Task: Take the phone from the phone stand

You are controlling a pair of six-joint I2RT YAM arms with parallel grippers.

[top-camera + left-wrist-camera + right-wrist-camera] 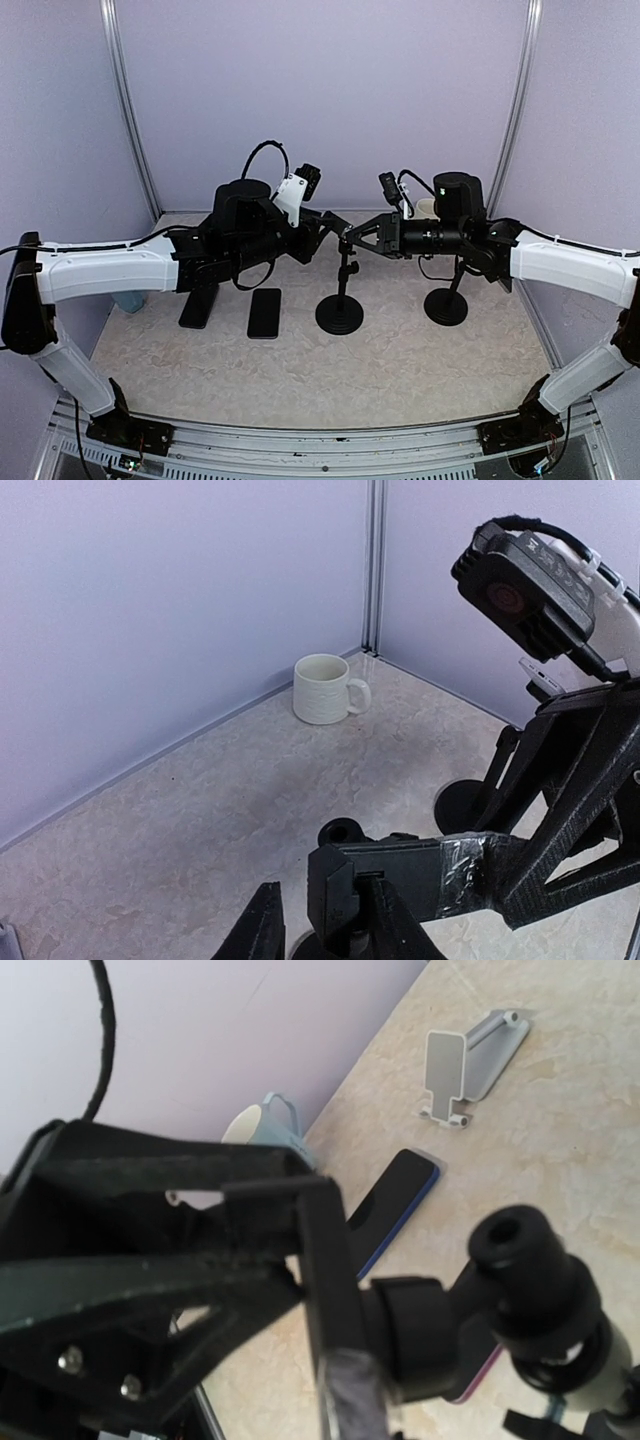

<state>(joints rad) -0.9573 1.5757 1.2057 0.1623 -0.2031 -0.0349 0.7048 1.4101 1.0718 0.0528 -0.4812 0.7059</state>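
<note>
We see the phone (264,312) lying flat on the counter (300,385), off the stand (340,316) and just left of its base; right fingers (462,864) clenched on the stand's head, left fingers (264,932) released, straddling that same head

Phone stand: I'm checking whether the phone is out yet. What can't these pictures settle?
Left gripper: left wrist view, bottom edge cuts off its fingers' lower parts.
Right gripper: right wrist view, close-up blur hides its grip.
Stand head: top external view, both grippers crowd it; contents too small.
</note>
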